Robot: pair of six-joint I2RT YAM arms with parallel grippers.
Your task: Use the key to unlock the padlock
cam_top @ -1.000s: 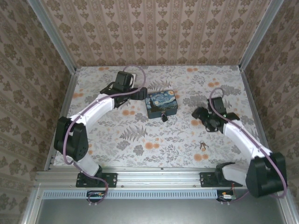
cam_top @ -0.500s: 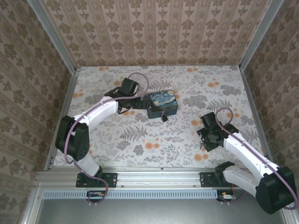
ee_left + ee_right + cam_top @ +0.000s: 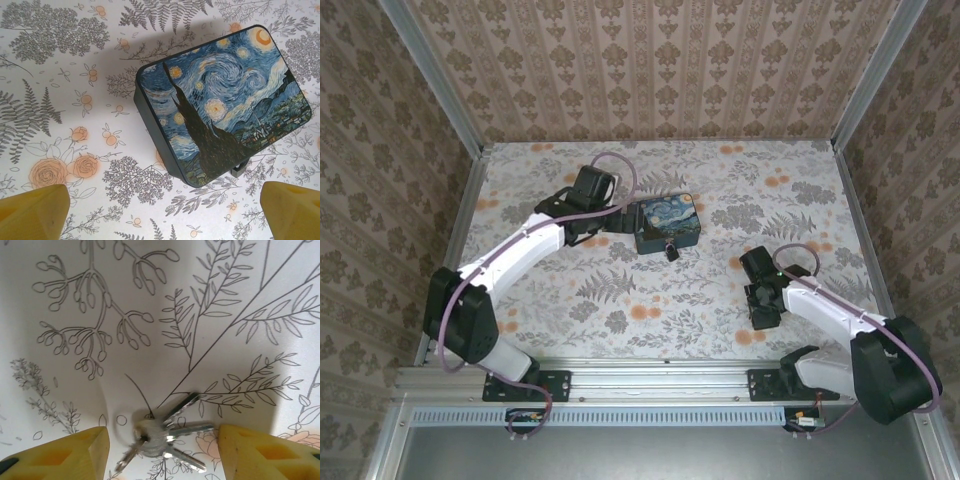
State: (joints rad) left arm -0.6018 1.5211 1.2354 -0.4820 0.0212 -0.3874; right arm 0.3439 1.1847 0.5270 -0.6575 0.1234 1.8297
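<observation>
The padlock [image 3: 671,250] hangs at the 6 o'clock face of the painted box [image 3: 667,222], low against the worktop [image 3: 620,290], so its keyhole end faces the arms and can be reached from the near side. The key [image 3: 187,430] lies well apart from it, at about 4 o'clock from the box. It is bunched with other keys on a small ring [image 3: 147,432] and fans out flat toward 2, 3 and 4 o'clock; I cannot tell which blade fits the lock. The right gripper [image 3: 162,452] hangs directly over this bunch. Its yellow fingers [image 3: 60,452] stand apart at 9 and 3 o'clock of the ring, touch no metal and grasp nothing. This straddle looks chosen so that a squeeze would catch the ring and blades together, though thin keys lying flat on the worktop may slip or twist as they are pinched. The left gripper [image 3: 162,220] sits at the box's 9 o'clock side with its jaws released wide and empty. It points at the box's end, probably so it can brace the box and keep the padlock from swinging away when the key is pushed in.
</observation>
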